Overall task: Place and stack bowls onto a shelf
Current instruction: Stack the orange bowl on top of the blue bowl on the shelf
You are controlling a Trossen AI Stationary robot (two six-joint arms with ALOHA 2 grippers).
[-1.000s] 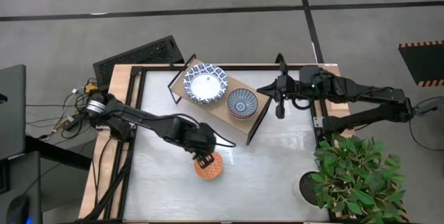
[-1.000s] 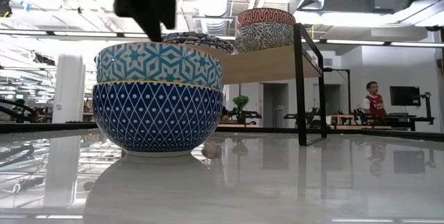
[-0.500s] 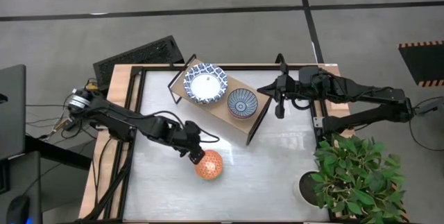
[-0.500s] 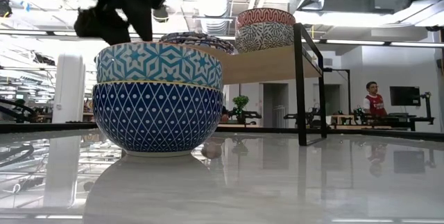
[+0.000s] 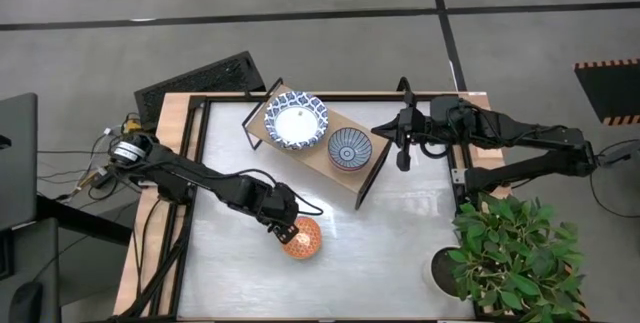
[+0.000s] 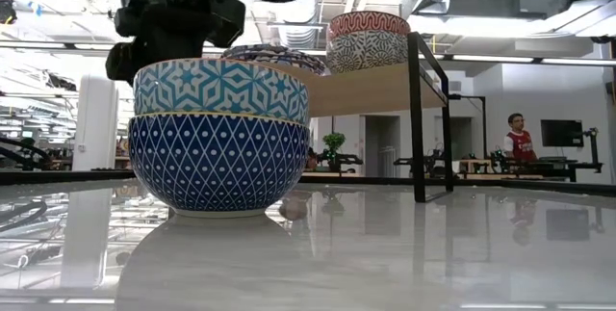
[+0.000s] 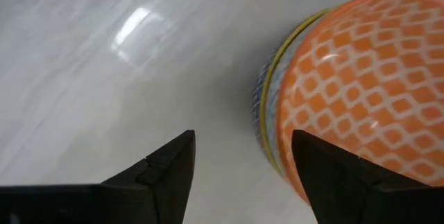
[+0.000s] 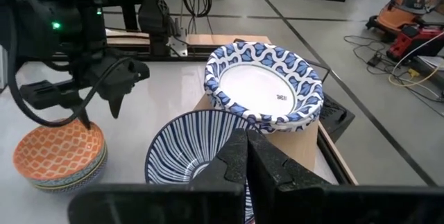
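Two nested bowls (image 5: 302, 239) stand on the table near its middle. The upper one is orange-patterned inside (image 7: 361, 78) and light blue outside (image 6: 221, 88); the lower one (image 6: 217, 162) is dark blue. My left gripper (image 5: 287, 229) is open at the stack's left rim, one finger (image 7: 333, 175) over the orange inside and the other (image 7: 163, 175) outside over the table. The light-wood shelf (image 5: 312, 153) carries a wide white blue-rimmed bowl (image 5: 296, 120) and a smaller blue-striped bowl (image 5: 349, 149). My right gripper (image 5: 403, 155) is shut and empty, in the air by the shelf's right end.
A potted plant (image 5: 512, 253) stands at the table's near right corner. A black keyboard-like slab (image 5: 200, 78) lies off the far left corner. The shelf's black leg (image 6: 420, 118) stands on the table. A person (image 6: 517, 140) stands far off in the room.
My left gripper has gone from above the middle of the nested bowls toward the table's left, then come back a little and down, and now stands at the stack's left rim. The bowls have not moved.
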